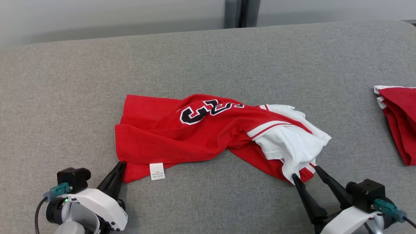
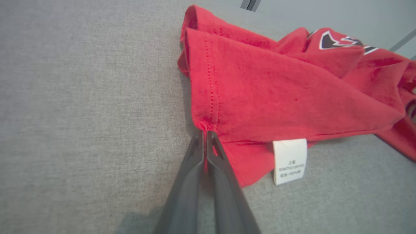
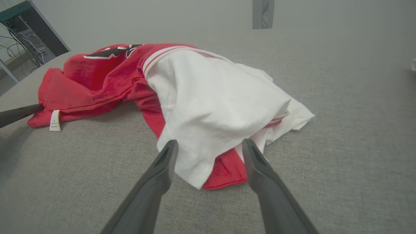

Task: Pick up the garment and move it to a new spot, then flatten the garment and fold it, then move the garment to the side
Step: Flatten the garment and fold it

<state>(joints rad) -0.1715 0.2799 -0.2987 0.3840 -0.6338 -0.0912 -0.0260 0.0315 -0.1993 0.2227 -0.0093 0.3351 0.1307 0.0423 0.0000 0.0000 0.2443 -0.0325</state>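
Red-white garment (image 1: 162,136) runs L–R, hem (image 2: 211,97) left; L jaws pinch hem, R jaws open astride white end (image 3: 211,107).

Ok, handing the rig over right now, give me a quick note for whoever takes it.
Left tool: shut on the red garment, at its near-left hem corner beside the white care label.
Right tool: open, jaws either side of the garment's near-right corner with the white part between them, not closed.
Garment: crumpled on the grey surface. A second red garment lies at the far right edge.
Done: left grasp only.
Left: close right tool, lift, relocate, flatten, fold, move aside.
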